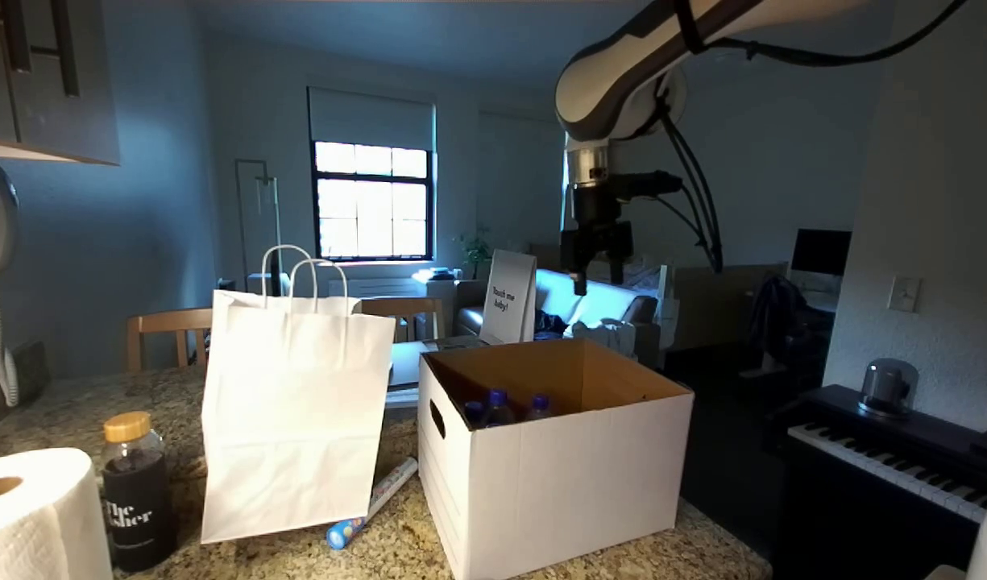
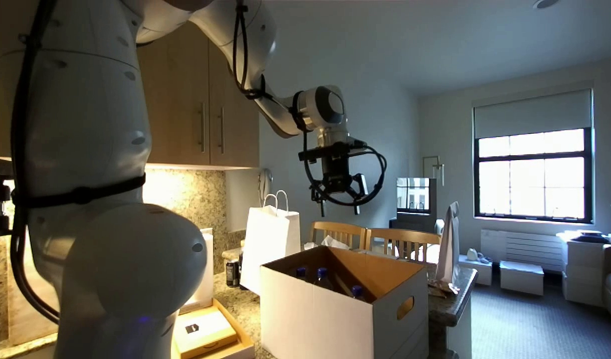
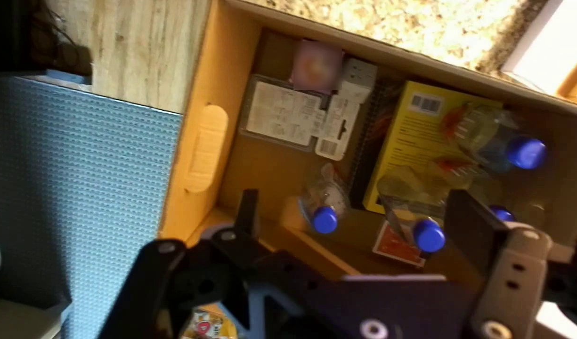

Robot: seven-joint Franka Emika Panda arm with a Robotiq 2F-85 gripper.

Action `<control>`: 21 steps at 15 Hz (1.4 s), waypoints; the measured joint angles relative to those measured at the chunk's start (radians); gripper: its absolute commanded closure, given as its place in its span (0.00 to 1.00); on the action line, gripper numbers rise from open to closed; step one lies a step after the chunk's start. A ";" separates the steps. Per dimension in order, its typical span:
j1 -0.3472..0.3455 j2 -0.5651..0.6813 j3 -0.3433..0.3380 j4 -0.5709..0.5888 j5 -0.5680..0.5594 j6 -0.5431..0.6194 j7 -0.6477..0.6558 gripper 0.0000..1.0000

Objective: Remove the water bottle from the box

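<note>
The box (image 1: 574, 475) is a large white carton with brown inner walls, open at the top; it also shows in an exterior view (image 2: 315, 314) and the wrist view (image 3: 241, 70). Several clear water bottles with blue caps stand inside it. In the wrist view one water bottle (image 3: 325, 202) is left of centre, another water bottle (image 3: 410, 216) is near the right finger, and another (image 3: 500, 141) is farther right. Their caps show in both exterior views (image 1: 498, 403) (image 2: 322, 276). My gripper (image 3: 353, 197) is open and empty above the box, also in both exterior views (image 1: 599, 282) (image 2: 340, 213).
Inside the box lie a yellow book (image 3: 425, 127), a white package (image 3: 286, 113) and a red card (image 3: 399, 245). A white paper bag (image 1: 296, 411), a tube (image 1: 372, 503), a dark jar (image 1: 138, 507) and a paper roll (image 1: 42, 507) stand or lie on the counter.
</note>
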 measured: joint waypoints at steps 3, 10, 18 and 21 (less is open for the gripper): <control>0.037 0.044 0.032 -0.009 0.112 0.115 0.054 0.00; 0.068 0.035 0.076 -0.062 0.174 0.328 0.213 0.00; 0.065 0.111 0.069 -0.022 0.174 0.341 0.234 0.00; 0.063 0.179 0.058 0.011 0.197 0.364 0.279 0.00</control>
